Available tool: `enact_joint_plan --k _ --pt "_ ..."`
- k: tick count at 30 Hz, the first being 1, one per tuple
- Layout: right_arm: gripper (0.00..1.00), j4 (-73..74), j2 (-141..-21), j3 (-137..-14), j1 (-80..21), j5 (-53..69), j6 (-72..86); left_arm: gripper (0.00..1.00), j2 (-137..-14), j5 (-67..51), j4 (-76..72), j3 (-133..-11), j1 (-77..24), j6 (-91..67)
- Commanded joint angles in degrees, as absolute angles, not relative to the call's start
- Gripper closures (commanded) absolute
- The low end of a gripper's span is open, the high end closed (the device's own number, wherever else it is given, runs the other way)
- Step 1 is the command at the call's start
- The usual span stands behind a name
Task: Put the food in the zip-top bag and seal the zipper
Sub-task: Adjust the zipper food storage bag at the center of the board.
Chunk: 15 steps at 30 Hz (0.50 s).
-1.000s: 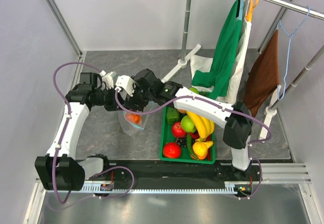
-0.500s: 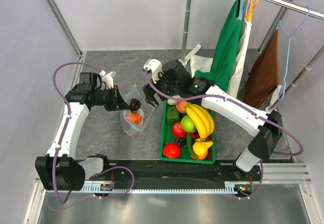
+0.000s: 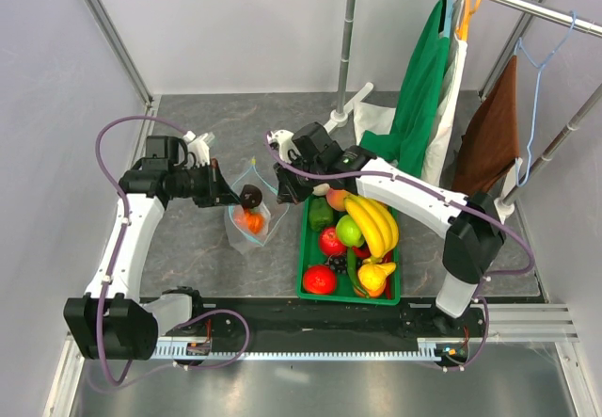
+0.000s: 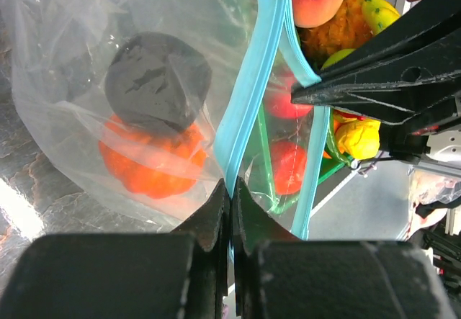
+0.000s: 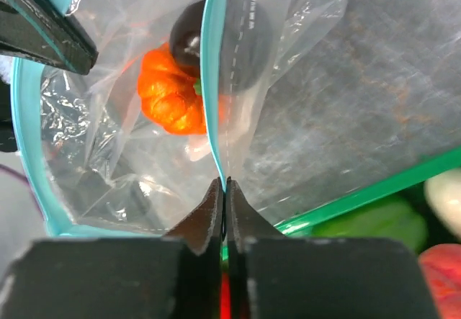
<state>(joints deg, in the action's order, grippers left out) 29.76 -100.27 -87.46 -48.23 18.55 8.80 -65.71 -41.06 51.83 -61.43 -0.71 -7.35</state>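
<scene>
Grey tabletop (image 3: 188, 248) bears a green crate (image 3: 348, 298) of food (image 3: 369, 229) just beside the zip-top bag (image 3: 246, 227), whose zipper (image 4: 248, 81) the left gripper (image 4: 230, 187) and right gripper (image 5: 223, 186) each pinch, clothes (image 3: 414, 106) hanging behind.

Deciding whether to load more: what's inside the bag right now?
Two items show through the bag: a dark piece on an orange piece. Anything beneath them is covered. The left gripper and right gripper each pinch the zipper.
</scene>
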Motion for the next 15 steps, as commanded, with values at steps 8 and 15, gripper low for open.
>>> enact_joint_plan --k 8,15 --pt "1.0 31.28 -96.5 -102.83 -48.25 26.89 16.44 0.98 -65.21 -18.3 65.99 -86.92 -1.93 1.83" --pt "1.0 31.46 -100.01 -99.23 -48.25 28.3 17.58 0.98 -65.74 -18.44 68.56 -82.1 -1.93 2.64"
